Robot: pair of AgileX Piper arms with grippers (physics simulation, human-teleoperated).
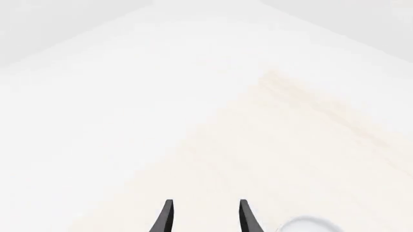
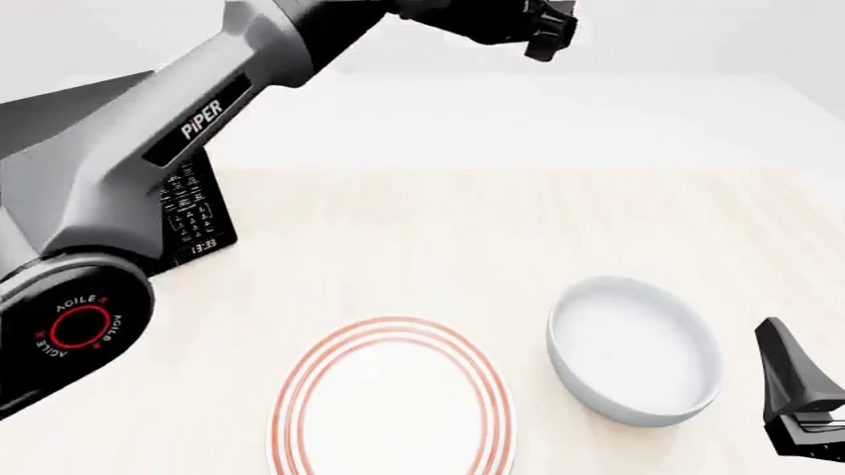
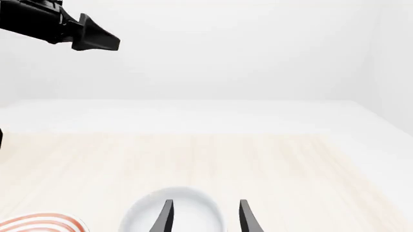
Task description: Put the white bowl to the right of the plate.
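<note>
A: Where does the plain glossy white round bowl (image 2: 636,350) sit?

B: On the pale wooden table (image 2: 436,237), just to the right of the large flat white plate with three thin red rings (image 2: 394,404), close beside it with a narrow gap between them.

A: And the right gripper (image 3: 205,216)?

B: Its two dark fingers are spread apart with nothing between them, held to the right of the bowl. From the front it shows at the lower right edge.

A: The left gripper (image 1: 205,217)?

B: Raised high over the far part of the table, fingers parted and holding nothing. A black device with white markings (image 2: 196,210) stands behind the left arm
</note>
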